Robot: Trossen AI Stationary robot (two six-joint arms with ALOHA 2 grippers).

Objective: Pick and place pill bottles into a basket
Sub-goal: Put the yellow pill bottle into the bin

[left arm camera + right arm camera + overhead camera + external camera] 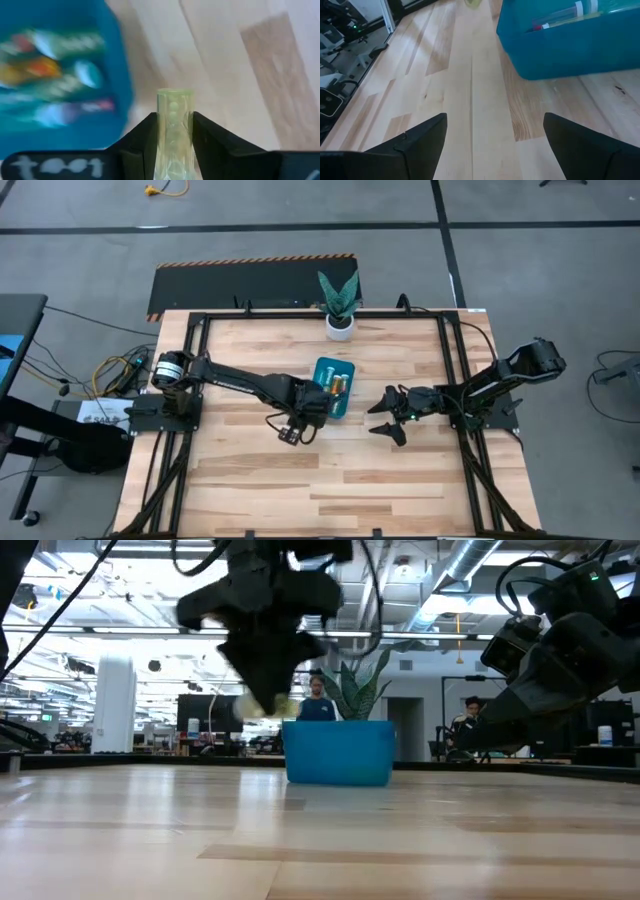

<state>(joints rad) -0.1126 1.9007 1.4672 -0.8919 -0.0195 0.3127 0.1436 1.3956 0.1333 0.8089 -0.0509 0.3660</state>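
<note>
Pill bottles already lie in the teal basket (333, 388) on the worktop (400, 480), and one more, a yellow-green bottle (175, 130), is pinched between the fingers of the left gripper (300, 427), held in the air just beside the basket's near corner. It looks light, stiff and smooth-walled, so it may slip; a hold across the middle of its body, as here, seems soundest. The right gripper (388, 417) waits close by on the basket's other side, its fingers spread wide and empty.

Bare table (300, 490) around basket (322, 368)
</note>
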